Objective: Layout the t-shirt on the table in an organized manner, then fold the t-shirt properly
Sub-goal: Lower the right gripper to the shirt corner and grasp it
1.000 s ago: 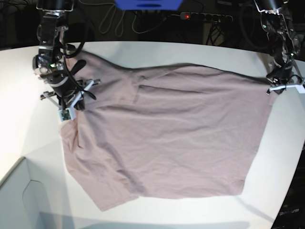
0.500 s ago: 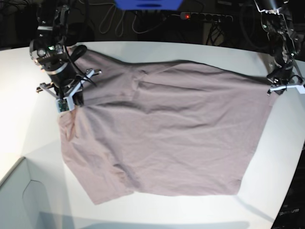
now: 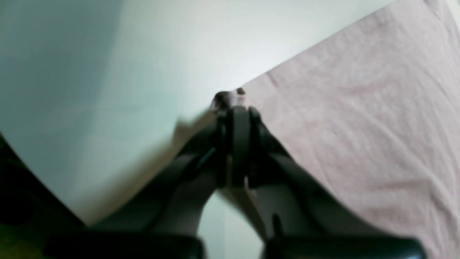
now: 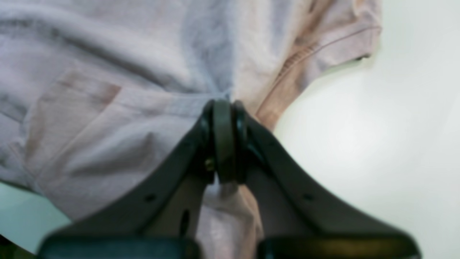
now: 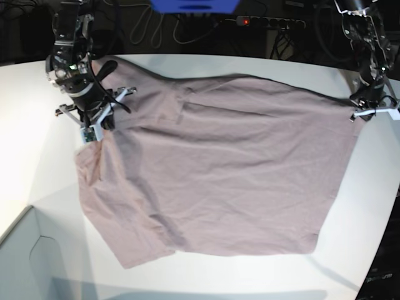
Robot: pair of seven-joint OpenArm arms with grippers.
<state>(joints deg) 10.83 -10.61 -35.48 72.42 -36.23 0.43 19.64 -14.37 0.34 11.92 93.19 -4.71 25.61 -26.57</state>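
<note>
As the right jaws haul their pinched shoulder back, the t-shirt spreads across the desk, left jaws clamped on the hem corner.

One t-shirt, dusty pink, with one short sleeve I can pick out at the near left; a second one I can't make out. One white table under it. Two robot arms, so two grippers: the right gripper and the left gripper, one at each far corner of the cloth. One pale box corner at the near left edge. One blue object at the back, cut off by the frame, and one power strip with one red light. Several cables back there, too tangled to count.
</note>
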